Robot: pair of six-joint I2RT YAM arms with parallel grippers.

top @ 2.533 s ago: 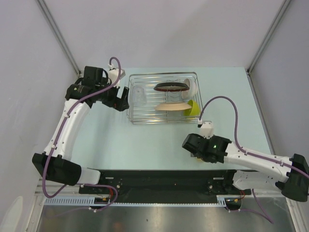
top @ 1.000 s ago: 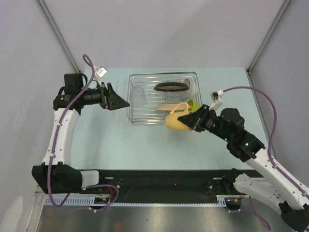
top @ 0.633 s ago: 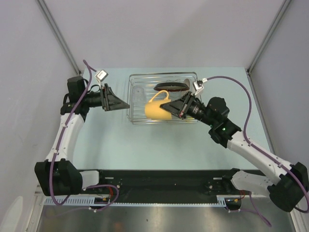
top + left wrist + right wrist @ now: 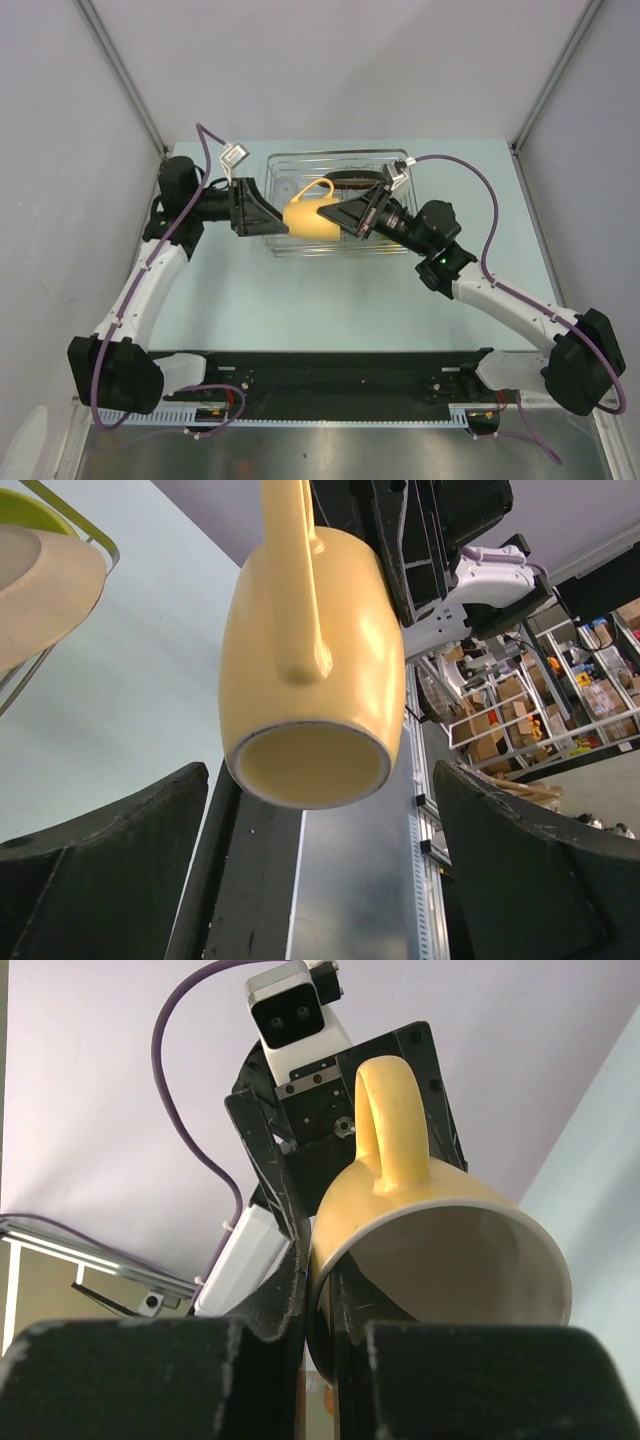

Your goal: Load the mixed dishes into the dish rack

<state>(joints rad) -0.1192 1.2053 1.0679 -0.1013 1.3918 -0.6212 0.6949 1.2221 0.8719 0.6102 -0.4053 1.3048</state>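
Observation:
My right gripper (image 4: 342, 214) is shut on the rim of the yellowish handled cup (image 4: 308, 216) and holds it on its side above the left part of the dish rack (image 4: 330, 154). In the right wrist view one finger is inside the cup (image 4: 440, 1250) and one outside. My left gripper (image 4: 272, 222) is open, its fingers (image 4: 100, 870) on either side of the cup's base (image 4: 310, 660), just short of it. The dark-red-rimmed plate (image 4: 352, 178) stands in the rack. A beige plate (image 4: 40, 590) shows in the left wrist view. The bowl and glass are partly hidden.
A yellow-green object (image 4: 25, 505) sits behind the beige plate at the rack's wire edge (image 4: 85, 540). The rack stands at the back middle of the pale table (image 4: 250, 300). Grey walls close in the sides.
My right arm picked up the cup and carried it left over the rack. My left gripper swung right to meet it, fingers spread.

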